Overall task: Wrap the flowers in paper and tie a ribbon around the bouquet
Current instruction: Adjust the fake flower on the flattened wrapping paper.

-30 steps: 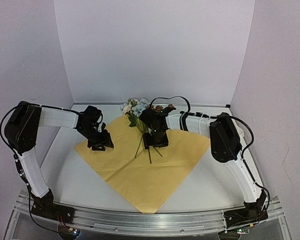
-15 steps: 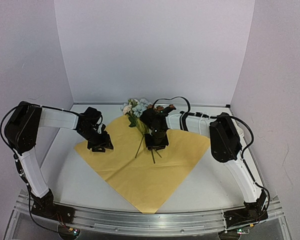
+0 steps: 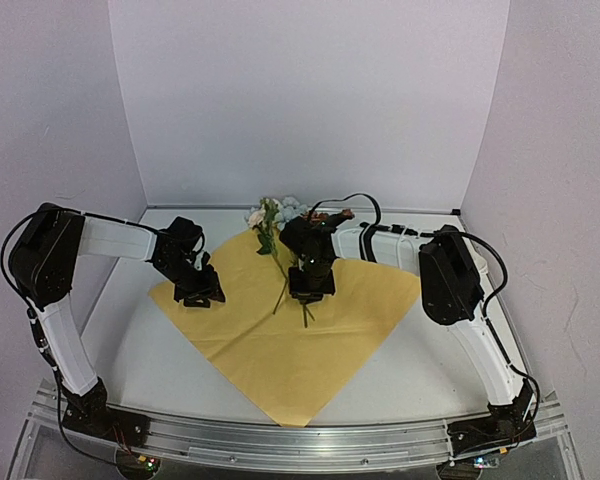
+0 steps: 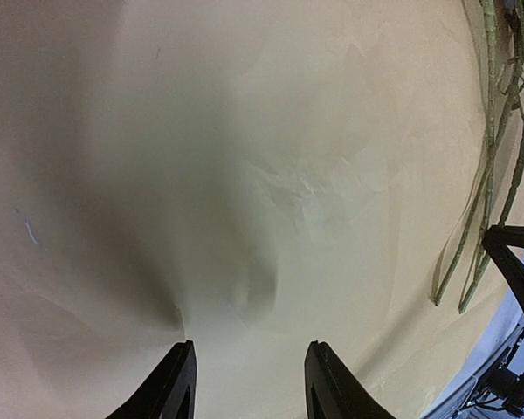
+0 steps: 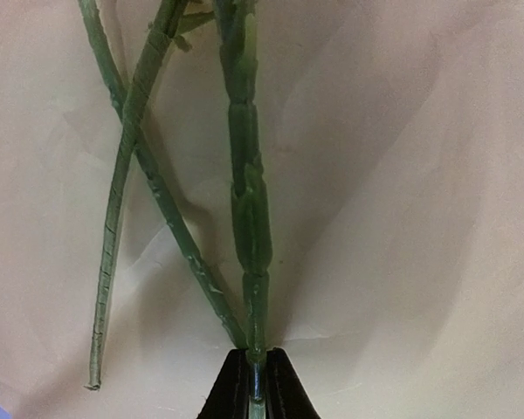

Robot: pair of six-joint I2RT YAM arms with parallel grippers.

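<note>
The paper [image 3: 280,345] lies yellow face up on the tabletop [image 3: 140,350], with the flowers [image 3: 268,215] across its far half. The right hand [image 5: 257,384] is clamped on one stem end; move slowly so the loose stems follow. The left hand [image 4: 249,353], jaws parted, seemingly steadies the sheet.

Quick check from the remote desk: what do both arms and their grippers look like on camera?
Both arms match: the left arm and right arm have white links between bulky black joint housings, with thin black cables looping alongside. Their bases sit on a silver rail. The left gripper and right gripper are black, with tapered fingers.
</note>
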